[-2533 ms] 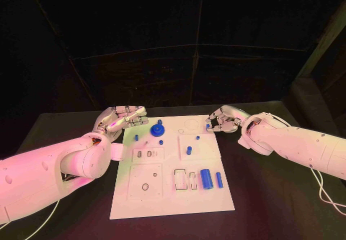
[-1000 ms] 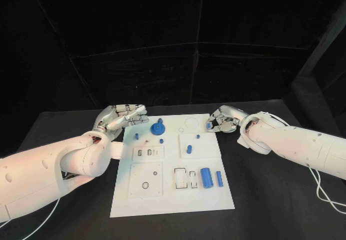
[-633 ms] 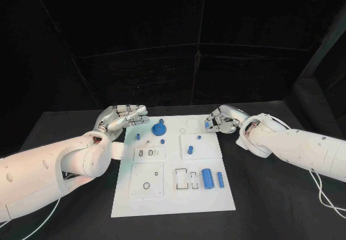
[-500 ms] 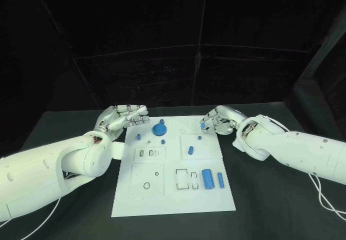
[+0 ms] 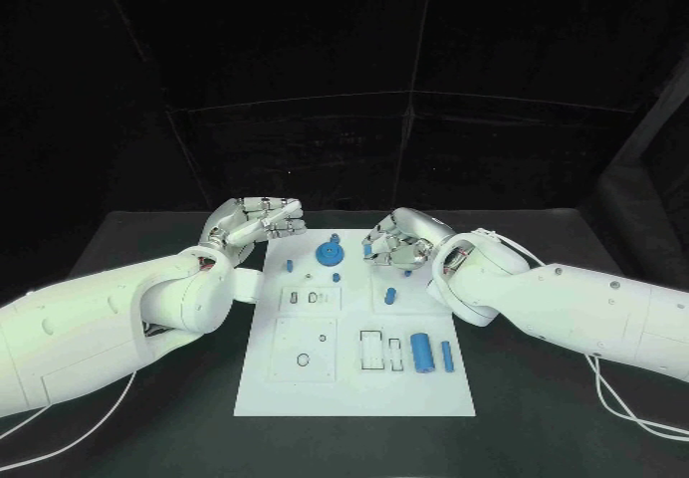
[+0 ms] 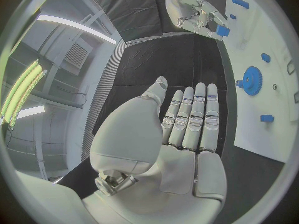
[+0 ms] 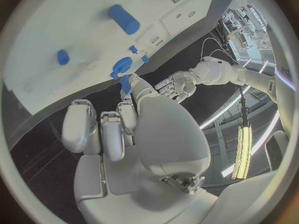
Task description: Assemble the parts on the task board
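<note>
Over the task board [image 5: 351,388] our right hand [image 5: 398,242] pinches a small blue peg [image 7: 125,82] near the blue gear [image 5: 331,255]; our left hand [image 5: 260,221] beside the board is empty, fingers straight. Rigid, light, probably slippery: grip its sides.

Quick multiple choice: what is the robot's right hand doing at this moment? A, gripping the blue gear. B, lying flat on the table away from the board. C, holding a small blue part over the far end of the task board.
C: the right hand pinches a small blue part between its fingertips above the far end of the task board, while the blue gear sits untouched on the board.
</note>
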Tool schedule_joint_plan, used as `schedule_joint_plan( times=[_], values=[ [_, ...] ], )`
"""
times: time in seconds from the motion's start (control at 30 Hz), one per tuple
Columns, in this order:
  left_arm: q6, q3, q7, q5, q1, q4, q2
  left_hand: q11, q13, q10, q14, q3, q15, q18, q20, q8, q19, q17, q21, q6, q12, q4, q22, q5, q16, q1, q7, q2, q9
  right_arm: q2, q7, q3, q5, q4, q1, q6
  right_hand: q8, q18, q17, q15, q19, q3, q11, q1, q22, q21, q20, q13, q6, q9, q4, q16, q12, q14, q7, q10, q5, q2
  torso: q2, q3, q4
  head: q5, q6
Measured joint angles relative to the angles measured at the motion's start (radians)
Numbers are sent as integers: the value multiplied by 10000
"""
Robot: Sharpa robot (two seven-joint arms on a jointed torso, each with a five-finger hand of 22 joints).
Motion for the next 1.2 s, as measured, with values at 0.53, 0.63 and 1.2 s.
schedule_joint_plan(
  times=[0.53, 0.63, 1.2],
  values=[
    [3, 2, 2, 0, 6, -256, 156, 0, 0, 0, 0, 0, 0, 0, 0, 0, 0, 0, 0, 0, 0, 0, 0, 0, 0, 0, 0, 0, 0, 1813, -1000, -19, -585, -644, -238, 743, -102, 0, -2, 0, 0, 188, 37, -132, 1, 0, 0, 2, -77, 6, 137, 0, -9, 0, 26, 35, 0, -28, -59, -28, 29, 396, -185],
    [3, 2, 3, 0, 6, -262, 169, 0, 0, 0, 0, 0, 0, 0, 0, 0, 0, 0, 0, 0, 0, 0, 0, 0, 0, 0, 0, 0, 0, 1887, -1098, -138, -771, -652, -288, 906, -107, 0, -2, 1, 0, 189, 37, -134, 1, 0, 0, 3, -100, 7, 138, 0, -9, 0, 31, 35, -1, -30, -59, -22, 22, 423, -198],
    [-2, 2, 8, 0, 8, -274, 217, 0, 0, 0, 0, 0, 0, 0, 0, 0, 0, 0, 0, 0, 0, 1, 0, 0, 0, 0, 0, 0, 0, 2253, -1299, -410, -1541, -826, -515, 1355, -123, 1, -4, 1, 0, 187, 38, -170, 2, 0, 1, -2, -155, 149, 140, 0, -9, 0, 23, 33, -8, -67, -58, -1, 12, 477, -231]
  ],
)
